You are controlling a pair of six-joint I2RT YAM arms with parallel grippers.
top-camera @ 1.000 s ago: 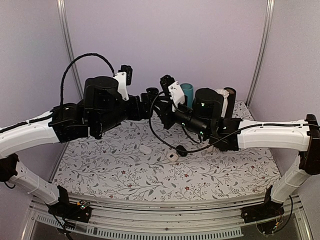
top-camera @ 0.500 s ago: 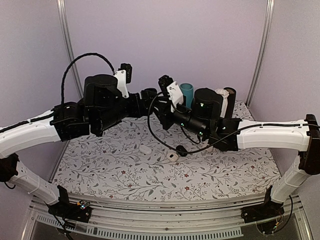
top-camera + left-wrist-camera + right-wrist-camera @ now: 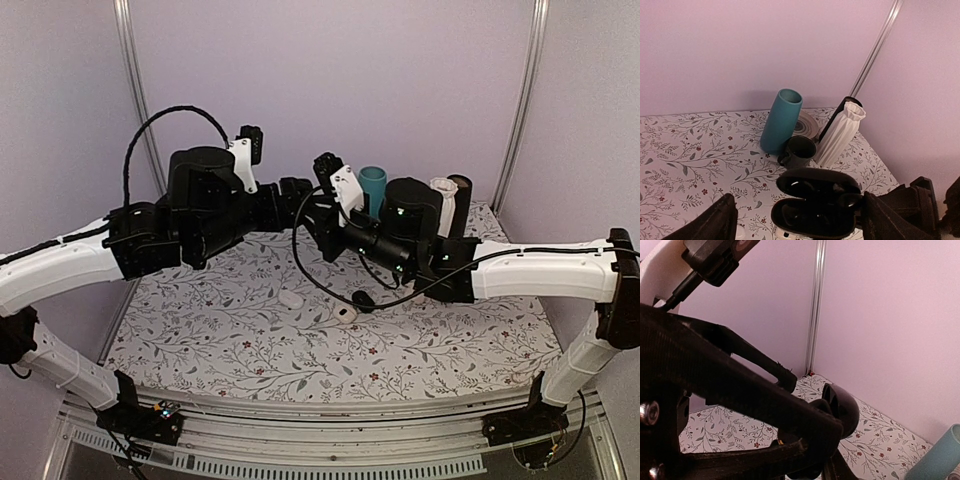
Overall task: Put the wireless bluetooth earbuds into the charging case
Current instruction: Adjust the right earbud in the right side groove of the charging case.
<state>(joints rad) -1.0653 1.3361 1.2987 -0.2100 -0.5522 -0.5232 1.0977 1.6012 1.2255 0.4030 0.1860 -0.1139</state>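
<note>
Arms come in from both near corners and meet above the middle of your flowered table [image 3: 200,340]. Nearest you on the cloth lie two small white pebble shapes, one [image 3: 291,298] to the left of the other [image 3: 346,315], with a gap between them. A small dark lump [image 3: 362,298] sits just behind the right-hand one, under the sagging cable [image 3: 310,270]; it is too small to name. Above them your right gripper [image 3: 316,214] is clamped narrow on the black case [image 3: 815,202] and holds it in the air, off the table, with the lid swung up and the inside facing the left wrist camera. Your left gripper [image 3: 800,220] stands wide, with its fingers [image 3: 717,222] on either side of the case. The left-hand one is clear of the case; you cannot tell whether the other touches it. The buds do not show as separate things, and the wells of the case are too dark to say whether they sit inside. Farther back, near the rear wall, a dark mug [image 3: 800,151] stands in front, just beside a tall teal cup [image 3: 781,121] on its left and a ribbed white vase [image 3: 842,132] on its right. A pale disc [image 3: 809,126] lies behind the cup, and a black cylinder [image 3: 839,109] stands behind the vase.
</note>
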